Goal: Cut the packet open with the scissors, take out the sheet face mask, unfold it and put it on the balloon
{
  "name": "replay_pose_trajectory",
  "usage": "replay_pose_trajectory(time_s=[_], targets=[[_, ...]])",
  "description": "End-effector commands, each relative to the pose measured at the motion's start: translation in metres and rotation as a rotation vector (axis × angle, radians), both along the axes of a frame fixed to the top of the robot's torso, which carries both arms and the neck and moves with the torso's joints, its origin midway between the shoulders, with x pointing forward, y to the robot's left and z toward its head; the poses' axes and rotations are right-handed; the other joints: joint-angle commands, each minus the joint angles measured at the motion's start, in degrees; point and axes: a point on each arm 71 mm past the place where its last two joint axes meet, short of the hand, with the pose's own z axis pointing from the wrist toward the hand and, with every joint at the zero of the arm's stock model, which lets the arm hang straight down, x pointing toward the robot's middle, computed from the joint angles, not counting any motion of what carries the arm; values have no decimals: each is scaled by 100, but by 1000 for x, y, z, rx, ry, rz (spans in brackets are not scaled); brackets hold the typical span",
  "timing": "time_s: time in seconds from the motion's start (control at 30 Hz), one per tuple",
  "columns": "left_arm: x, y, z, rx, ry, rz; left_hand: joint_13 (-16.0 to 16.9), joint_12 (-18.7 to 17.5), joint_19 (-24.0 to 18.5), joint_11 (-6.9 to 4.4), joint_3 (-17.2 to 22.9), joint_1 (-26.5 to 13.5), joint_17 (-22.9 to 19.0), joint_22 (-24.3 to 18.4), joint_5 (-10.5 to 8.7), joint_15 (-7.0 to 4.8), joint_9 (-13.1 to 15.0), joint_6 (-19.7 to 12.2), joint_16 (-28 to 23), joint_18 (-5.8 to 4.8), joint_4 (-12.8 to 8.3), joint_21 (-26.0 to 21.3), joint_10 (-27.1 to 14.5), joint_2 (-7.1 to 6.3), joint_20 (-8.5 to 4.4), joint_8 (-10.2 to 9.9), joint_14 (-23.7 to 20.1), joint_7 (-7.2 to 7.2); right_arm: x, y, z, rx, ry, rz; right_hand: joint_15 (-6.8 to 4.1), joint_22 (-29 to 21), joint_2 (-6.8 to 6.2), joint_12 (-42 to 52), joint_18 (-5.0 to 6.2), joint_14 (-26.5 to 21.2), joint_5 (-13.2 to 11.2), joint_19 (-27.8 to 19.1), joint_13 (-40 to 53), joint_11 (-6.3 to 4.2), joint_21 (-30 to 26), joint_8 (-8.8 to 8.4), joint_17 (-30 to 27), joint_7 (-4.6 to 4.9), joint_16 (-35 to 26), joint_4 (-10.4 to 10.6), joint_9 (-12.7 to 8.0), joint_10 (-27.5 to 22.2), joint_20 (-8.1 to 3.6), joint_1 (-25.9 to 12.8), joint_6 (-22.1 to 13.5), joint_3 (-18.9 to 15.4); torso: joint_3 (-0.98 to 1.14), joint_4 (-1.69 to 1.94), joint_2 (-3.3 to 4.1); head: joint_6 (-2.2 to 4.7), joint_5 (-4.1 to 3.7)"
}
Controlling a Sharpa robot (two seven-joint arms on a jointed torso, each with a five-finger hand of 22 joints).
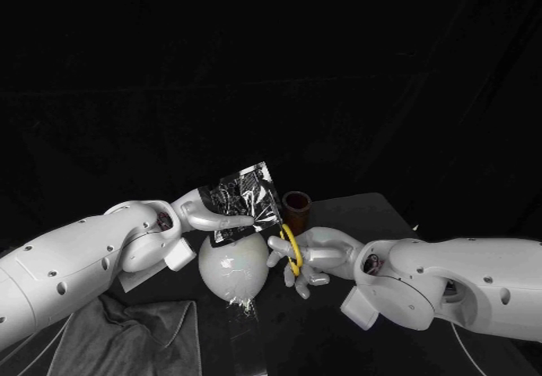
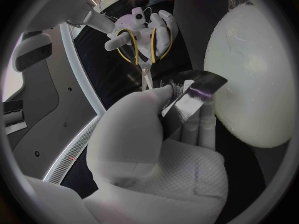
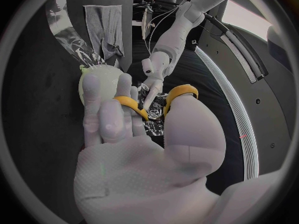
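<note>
One packet (image 1: 243,196), one scissors (image 1: 291,247), one balloon (image 1: 234,270), one cloth (image 1: 124,337), one cylinder (image 1: 297,205).

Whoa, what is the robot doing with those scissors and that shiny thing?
It is getting ready to cut a packet open. The left hand holds the shiny packet up over the table. The right hand holds the yellow-handled scissors, blades pointing at the packet's edge. I cannot tell if a cut has started. The pale balloon sits just below with no mask on it yet, and a grey cloth lies nearby.
</note>
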Motion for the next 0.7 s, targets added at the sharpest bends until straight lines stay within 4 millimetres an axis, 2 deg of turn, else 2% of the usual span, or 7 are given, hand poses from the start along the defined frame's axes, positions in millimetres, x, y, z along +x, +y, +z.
replay_pose_trajectory(time_s=[0.03,0.1,0.27,0.5,0.7], targets=[[-3,-3,0,20,-8,-42,7,-15,-38,-6,-2,3,-6,5,20,-37,717,0,-18,117,-29,36,24,46,3,35,-9,35,0,1,0,0,15,33,-10,1,41,-24,35,2,19,-10,-9,81,-6,-29,10,763,19,-3,-10,285,-5,-42,-799,54,5,1,-6,6,-4],[-4,-2,0,22,-6,-49,7,-15,-38,-6,-2,3,-6,5,20,-37,717,0,-18,117,-29,36,24,46,3,35,-9,35,0,-1,2,-2,13,29,-10,1,41,-24,35,2,19,-10,-9,81,-6,-29,10,763,19,-3,-10,285,-5,-42,-799,54,2,0,-3,12,-23],[-5,-1,-1,28,-7,-57,7,-15,-38,-6,-2,3,-6,5,20,-37,717,0,-18,117,-29,36,24,46,3,35,-9,35,2,-8,5,-8,8,17,-16,-1,102,-40,34,7,12,3,-22,74,-5,-30,20,756,24,-5,-15,315,-9,-38,-769,103,-1,-17,-4,-5,0],[-6,-1,-1,42,-25,-71,8,-15,-42,-6,-3,3,-4,9,20,-37,721,1,-14,117,-32,40,24,45,3,36,-7,34,3,-8,6,-11,14,28,-17,-7,120,-45,35,5,10,2,-26,73,-13,-32,14,755,19,-5,-17,324,-10,-39,-764,118,8,-10,-9,-10,3],[-7,-2,-1,56,-50,-83,8,-15,-43,-6,-4,3,0,10,19,-37,722,1,-11,117,-34,41,24,45,4,36,-5,34,4,-8,5,-14,22,37,-18,-9,141,-51,35,6,9,5,-30,72,-14,-36,16,754,19,-5,-20,331,-11,-39,-759,135,-1,-23,0,-20,-3]])
